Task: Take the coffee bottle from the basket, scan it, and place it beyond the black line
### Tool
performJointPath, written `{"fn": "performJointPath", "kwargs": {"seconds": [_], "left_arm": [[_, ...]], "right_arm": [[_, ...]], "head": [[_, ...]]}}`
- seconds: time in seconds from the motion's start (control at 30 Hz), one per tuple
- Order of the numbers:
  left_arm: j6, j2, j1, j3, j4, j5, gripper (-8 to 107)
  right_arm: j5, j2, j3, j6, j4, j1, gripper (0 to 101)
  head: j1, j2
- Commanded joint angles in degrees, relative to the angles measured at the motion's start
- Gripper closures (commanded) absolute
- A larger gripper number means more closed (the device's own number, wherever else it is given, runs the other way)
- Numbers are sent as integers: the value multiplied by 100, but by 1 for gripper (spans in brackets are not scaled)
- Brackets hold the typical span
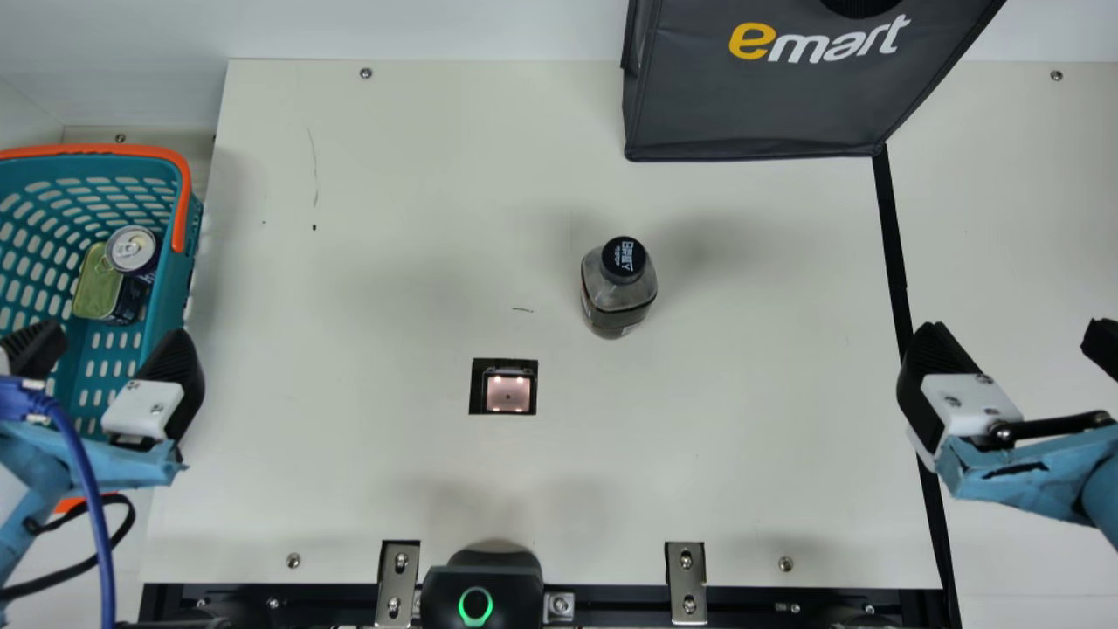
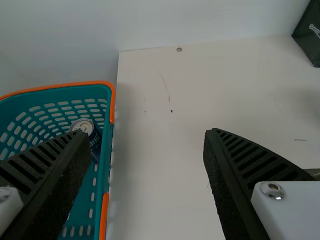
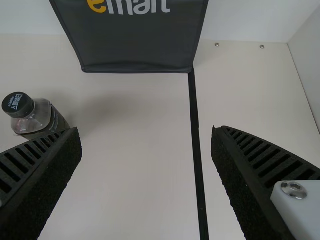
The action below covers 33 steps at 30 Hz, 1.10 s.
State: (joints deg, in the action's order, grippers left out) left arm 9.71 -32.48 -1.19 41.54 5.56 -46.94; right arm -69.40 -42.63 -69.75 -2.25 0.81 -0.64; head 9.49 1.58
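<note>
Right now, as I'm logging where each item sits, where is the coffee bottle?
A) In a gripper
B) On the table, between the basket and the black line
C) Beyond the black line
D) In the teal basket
B: the coffee bottle stands on the table, with the teal basket to its left and the black line to its right.

Black ribbed fingers (image 1: 176, 360), white blocks (image 1: 140, 409) with screws, light-blue wrapping (image 1: 131, 465), blue cable (image 1: 86, 489)
</note>
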Motion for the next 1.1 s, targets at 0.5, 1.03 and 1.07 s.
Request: {"fn": "performJointPath", "kwargs": {"seconds": [0.5, 1.03, 1.07], "left_arm": [[0, 0, 0, 0, 0, 0, 9], [0, 0, 0, 0, 0, 0, 9], [0, 0, 0, 0, 0, 0, 9]], "right_arm": [[42, -127, -71, 14, -48, -89, 10], [26, -676, -438, -88, -185, -336, 10], [27, -713, -457, -101, -194, -354, 10]], "head": [[-157, 0], [-157, 0], [-157, 0]]}}
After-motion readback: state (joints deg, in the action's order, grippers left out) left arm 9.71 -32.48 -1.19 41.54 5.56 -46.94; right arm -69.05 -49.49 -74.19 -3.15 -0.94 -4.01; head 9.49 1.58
